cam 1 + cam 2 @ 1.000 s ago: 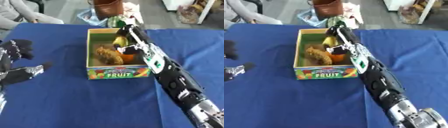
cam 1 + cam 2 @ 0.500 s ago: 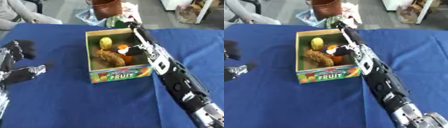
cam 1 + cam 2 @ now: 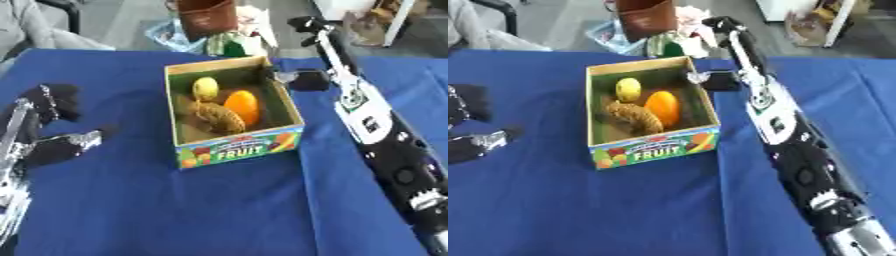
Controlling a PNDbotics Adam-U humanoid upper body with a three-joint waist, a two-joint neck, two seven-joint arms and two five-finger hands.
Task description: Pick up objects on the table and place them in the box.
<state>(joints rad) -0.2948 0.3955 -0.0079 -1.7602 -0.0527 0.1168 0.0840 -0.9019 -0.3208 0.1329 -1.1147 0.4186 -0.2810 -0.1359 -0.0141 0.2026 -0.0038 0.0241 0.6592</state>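
Note:
A cardboard box [image 3: 236, 147] with a "FRUIT" label on its front stands mid-table on the blue cloth. A yellow lemon [image 3: 206, 88], an orange [image 3: 242, 106] and a brown ridged item [image 3: 219, 118] lie inside it. My right hand [image 3: 750, 65] hovers by the box's far right corner, open. Its fingers stretch away toward the table's far edge, and its thumb [image 3: 710, 80] is level with the box rim and holds nothing. At the left edge my left hand [image 3: 42, 130] hovers open, well away from the box.
Past the table's far edge stand a brown container [image 3: 206, 16] and some green and white things [image 3: 233, 44]. A person's grey sleeve [image 3: 26, 25] shows at the top left. My right forearm [image 3: 385, 145] crosses the cloth to the right of the box.
My right hand has let go of the lemon, which now lies in the box, and has drawn back to the right, out of the box. The left hand has hardly moved.

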